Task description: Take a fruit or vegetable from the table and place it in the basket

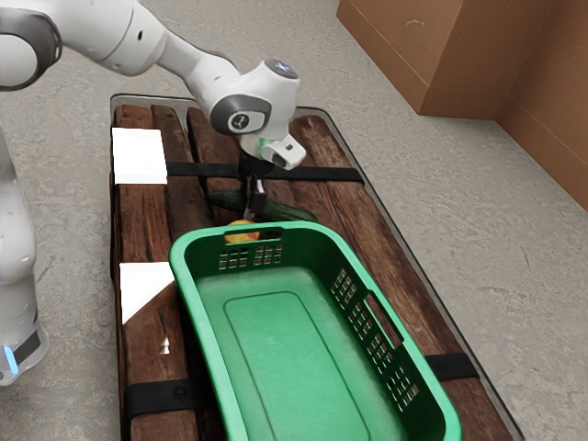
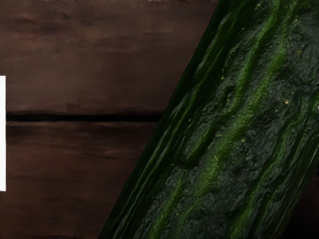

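In the exterior view my gripper points down at the middle of a dark green cucumber, low over the wooden table. Part of the cucumber is hidden behind the hand; whether it is held cannot be told. The large green cucumber lies diagonally, close under the hand, in the wrist view. A green basket stands beside it, toward the exterior view's bottom. An orange-yellow fruit is partly hidden behind the basket's far rim, close to my gripper.
Two white patches lie along the table's edge at the exterior view's left, with a small white mark below them. Black straps cross the planks. Brown boxes stand on the floor beyond the table.
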